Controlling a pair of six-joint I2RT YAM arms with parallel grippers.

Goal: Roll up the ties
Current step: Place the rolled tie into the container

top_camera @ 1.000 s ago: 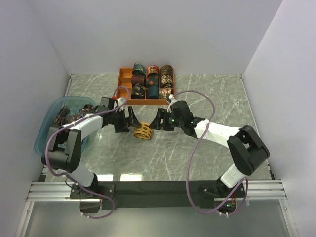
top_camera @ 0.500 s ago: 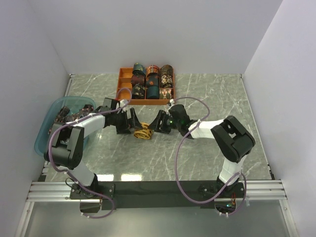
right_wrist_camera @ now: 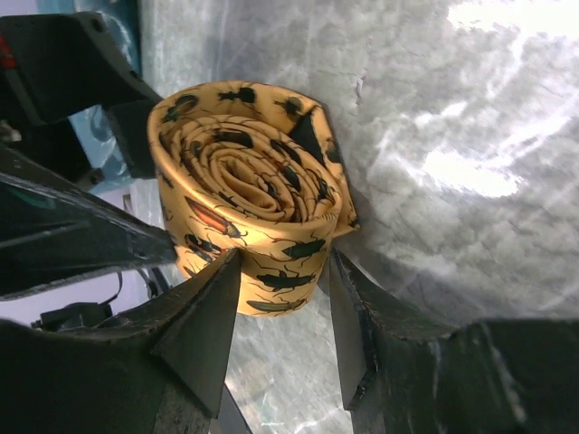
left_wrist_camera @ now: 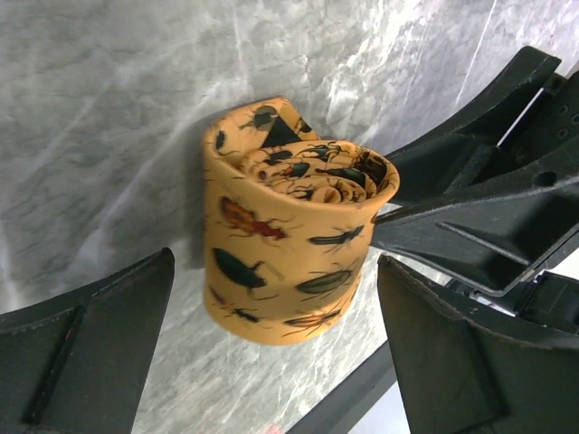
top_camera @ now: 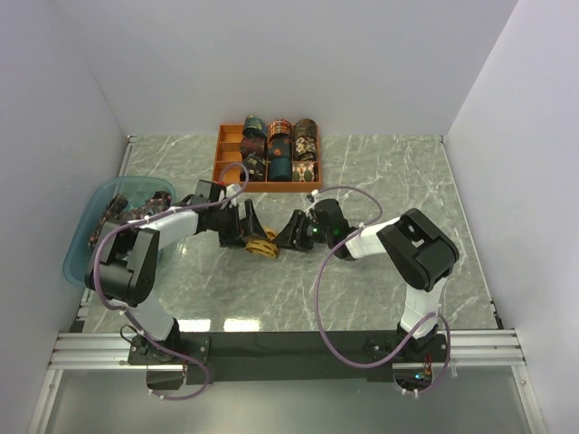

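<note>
Because the right end effector (right_wrist_camera: 280,271) pinches just the edge of the rolled gold tie (right_wrist_camera: 244,181) standing on the counter (right_wrist_camera: 434,90), left end effector (left_wrist_camera: 276,353) spread wide around it, the tie could slip and unwind.

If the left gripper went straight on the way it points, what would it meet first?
The rolled mustard tie, standing just ahead of the open left gripper; the right gripper sits close behind it, exact depth unclear.

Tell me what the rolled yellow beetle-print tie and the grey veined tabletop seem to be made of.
Rolled yellow beetle-print tie: woven fabric, likely silk or polyester, slight sheen, soft layered folds.
Grey veined tabletop: marble-look, glossy; glare patches suggest polished stone or laminate.
</note>
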